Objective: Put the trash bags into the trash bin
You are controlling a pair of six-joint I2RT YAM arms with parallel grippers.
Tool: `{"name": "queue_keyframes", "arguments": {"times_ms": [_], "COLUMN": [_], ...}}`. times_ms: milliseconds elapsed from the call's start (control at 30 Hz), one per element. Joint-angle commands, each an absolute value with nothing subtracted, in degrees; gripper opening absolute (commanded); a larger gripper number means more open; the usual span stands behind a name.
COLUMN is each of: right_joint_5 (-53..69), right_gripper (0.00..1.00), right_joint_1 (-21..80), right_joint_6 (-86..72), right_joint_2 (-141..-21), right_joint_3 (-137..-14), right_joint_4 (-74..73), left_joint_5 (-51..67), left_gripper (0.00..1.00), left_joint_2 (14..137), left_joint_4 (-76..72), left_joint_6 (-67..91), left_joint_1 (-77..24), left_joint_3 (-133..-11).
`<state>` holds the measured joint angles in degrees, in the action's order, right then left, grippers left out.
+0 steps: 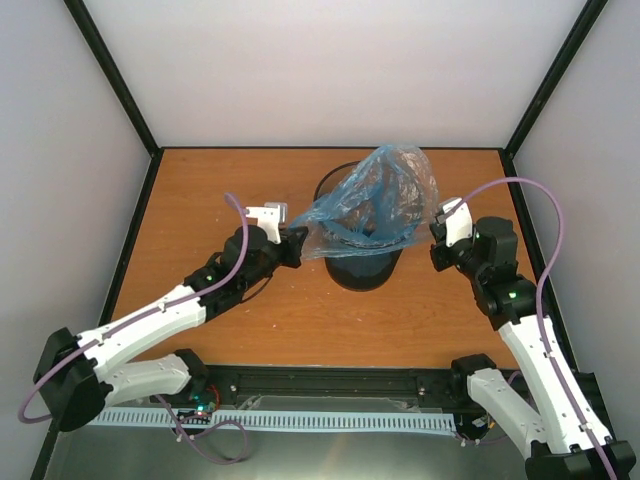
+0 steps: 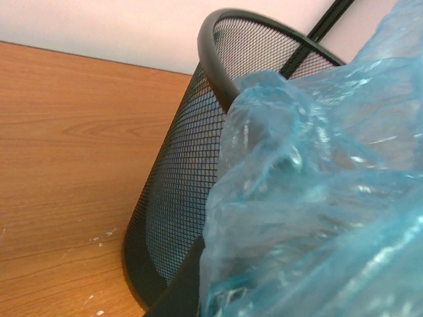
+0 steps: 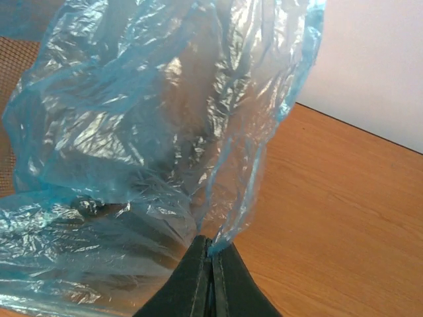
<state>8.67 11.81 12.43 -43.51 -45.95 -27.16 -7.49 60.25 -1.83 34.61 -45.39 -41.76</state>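
The black wire-mesh trash bin [image 1: 362, 268] stands upright at the middle of the table. The light-blue trash bag [image 1: 378, 198] is spread over its top and puffs up above the rim. My left gripper [image 1: 299, 246] holds the bag's left corner beside the bin. In the left wrist view the bag [image 2: 317, 198] hides the jaws except for one dark finger [image 2: 180, 285] against the bin's mesh wall [image 2: 175, 185]. My right gripper [image 1: 437, 238] is to the right of the bin. In its wrist view the jaws [image 3: 211, 254] are pressed together on a thin edge of the bag [image 3: 145, 132].
The orange-brown wooden table [image 1: 220, 190] is walled by white panels with black corner posts [image 1: 118, 80]. A little of the bin's mesh [image 3: 6, 59] shows at the right wrist view's left edge. White specks [image 2: 99, 236] lie on the wood near the bin's base.
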Motion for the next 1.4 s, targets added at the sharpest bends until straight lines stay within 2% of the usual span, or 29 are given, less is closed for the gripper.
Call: {"name": "queue_keyframes", "arguments": {"times_ms": [0,200,567,867,933,1000,1100,1133,1200,1267,1367], "right_joint_5": [5.1,2.9,5.4,10.5,11.1,11.9,13.4,14.2,16.2,16.7,16.9], "right_gripper": [0.03,0.03,0.03,0.21,0.23,0.27,0.39,0.45,0.56,0.62,0.71], "right_joint_1": [11.2,9.3,9.2,9.1,9.1,9.1,9.1,9.1,9.1,9.1,9.0], "right_joint_6": [12.3,13.1,15.3,14.5,13.8,14.2,16.0,17.0,19.2,21.0,23.1], "right_joint_2": [-43.3,-43.3,-46.9,-44.0,-42.0,-39.6,-37.9,-37.9,-39.0,-39.7,-39.1], "right_joint_3": [-45.3,-44.6,-44.5,-45.4,-47.1,-48.1,-50.1,-51.2,-54.0,-57.1,-61.0], "right_joint_4": [-25.2,-24.9,-26.3,-27.7,-29.7,-31.7,-35.8,-38.2,-43.7,-48.5,-53.2], "left_joint_5": [-9.8,-15.4,-13.4,-8.0,-5.6,-3.7,-1.1,-0.5,1.0,3.0,5.9], "left_gripper": [0.01,0.01,0.02,0.12,0.22,0.38,0.67,0.73,0.79,0.84,0.88], "left_joint_2": [63.9,66.3,66.2,59.6,57.5,55.7,52.9,52.1,50.5,48.9,47.1], "left_joint_4": [-5.3,-9.4,-9.5,-4.8,-2.5,1.2,6.4,8.0,10.7,12.7,14.8], "left_joint_6": [34.2,34.2,35.6,33.7,32.9,31.9,29.7,29.0,27.7,26.8,25.9], "left_joint_1": [-45.6,-45.7,-45.7,-45.7,-45.7,-45.7,-45.8,-45.8,-45.8,-45.7,-45.7], "left_joint_3": [-44.9,-43.2,-41.1,-40.6,-41.5,-42.8,-44.6,-45.1,-46.1,-46.9,-48.5]}}
